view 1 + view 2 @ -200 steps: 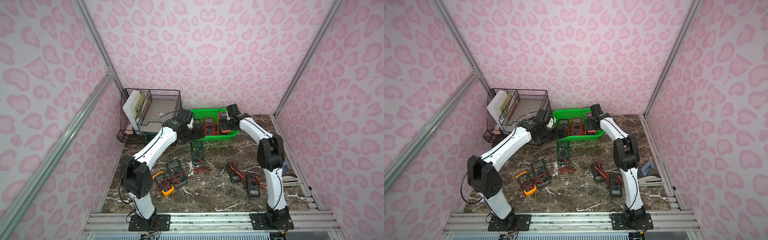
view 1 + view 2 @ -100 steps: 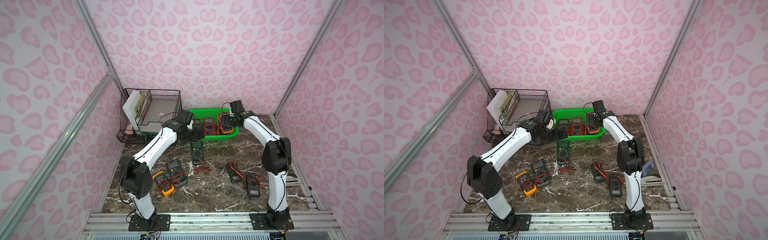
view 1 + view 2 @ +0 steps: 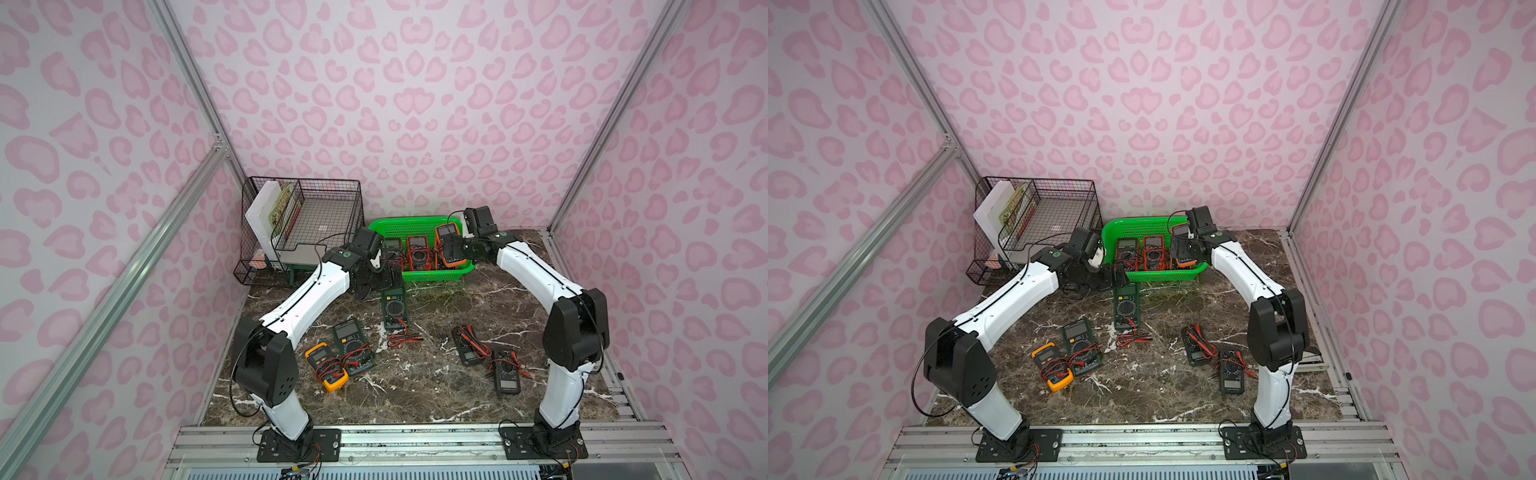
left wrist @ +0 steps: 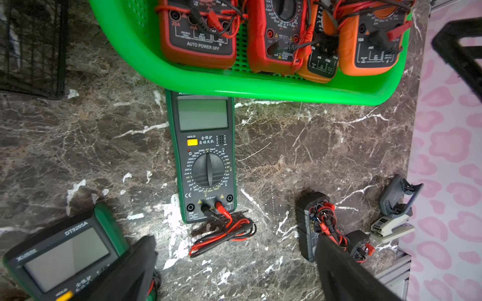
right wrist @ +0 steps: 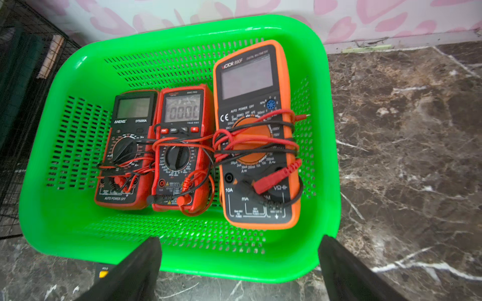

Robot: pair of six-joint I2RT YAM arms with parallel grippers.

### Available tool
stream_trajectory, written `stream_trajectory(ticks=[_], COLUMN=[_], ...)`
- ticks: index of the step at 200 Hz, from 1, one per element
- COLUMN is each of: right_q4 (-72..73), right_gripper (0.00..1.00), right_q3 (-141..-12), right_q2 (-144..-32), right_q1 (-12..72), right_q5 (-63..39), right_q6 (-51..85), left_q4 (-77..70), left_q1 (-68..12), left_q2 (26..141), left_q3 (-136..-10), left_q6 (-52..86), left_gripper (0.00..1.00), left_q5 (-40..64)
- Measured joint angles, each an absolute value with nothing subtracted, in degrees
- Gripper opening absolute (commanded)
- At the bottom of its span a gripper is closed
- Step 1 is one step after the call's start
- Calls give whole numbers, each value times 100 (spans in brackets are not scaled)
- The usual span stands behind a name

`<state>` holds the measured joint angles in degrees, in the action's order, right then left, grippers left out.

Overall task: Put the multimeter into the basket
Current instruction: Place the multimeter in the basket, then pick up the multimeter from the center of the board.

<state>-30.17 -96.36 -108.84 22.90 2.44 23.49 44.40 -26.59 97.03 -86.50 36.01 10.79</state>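
Green multimeter (image 4: 206, 156) lies flat, top end tucked at the basket (image 4: 260, 90) front rim, outside. Likely stiff, weighty, slick; loose leads (image 4: 224, 234) trail away from basket. Pinch across narrow sides. Left claw (image 4: 234, 250) wide, empty, above it; right claw (image 5: 240, 242) wide, empty, over basket

A black wire-grid rack (image 3: 328, 199) stands at the back of the dark marble tabletop (image 3: 419, 374), close to the pink leopard-print wall (image 3: 415, 104) — a white panel (image 3: 258, 212) and a colourful flat card (image 3: 282, 203) lean upright in its side section. A grey-and-white handheld device (image 4: 395, 211) lies at the tabletop's edge. An aluminium rail (image 3: 415, 434) runs along the front.
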Motion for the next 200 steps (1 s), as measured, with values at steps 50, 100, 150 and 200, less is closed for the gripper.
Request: stream_trajectory(ticks=[50, 100, 150, 200], right_q4=[-2757, -2408, -2069, -1610], right_gripper=[99, 99, 99, 99], right_q3=[-8748, -7743, -6543, -5454], right_q2=[-10116, -9303, -8488, -7797], right_q1=[2512, 2893, 3468, 3903], right_q5=[228, 226, 222, 274], right_q6=[2508, 2775, 3188, 3640], left_q4=[4440, 4611, 4602, 4425], left_q1=[-2711, -2989, -3371, -3479], left_q2=[9452, 9441, 9655, 9907], left_q3=[-8213, -7981, -7902, -7752], left_q6=[3601, 3603, 3638, 3645], left_gripper=[99, 99, 99, 99], left_q5=[777, 183, -377, -615])
